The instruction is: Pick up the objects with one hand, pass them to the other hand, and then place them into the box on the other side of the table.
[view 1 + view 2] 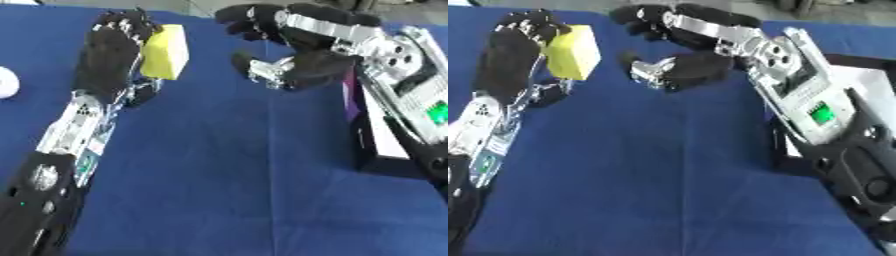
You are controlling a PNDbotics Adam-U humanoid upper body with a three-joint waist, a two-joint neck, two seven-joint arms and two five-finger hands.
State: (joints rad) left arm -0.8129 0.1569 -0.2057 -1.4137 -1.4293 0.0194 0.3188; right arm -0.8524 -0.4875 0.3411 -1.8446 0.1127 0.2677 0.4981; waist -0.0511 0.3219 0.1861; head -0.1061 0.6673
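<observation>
Left hand [109, 52] was raised above the blue-clothed surface [227, 175] at about 11 o'clock in the left eye view, fingers curled round a yellow block [166, 51], which looked like a sponge; the block sat against the fingers on the hand's 3 o'clock side, clear of the cloth. Right hand [297, 55] was at about 1 o'clock, just beside the block but apart from it, fingers and thumb spread in an open C that faced the block and held nothing. A box [385, 135] with a dark wall and pale inside lay at 3 o'clock, partly hidden under the right forearm. A white rounded object [7, 82] showed at the 9 o'clock edge, well apart from both hands.
</observation>
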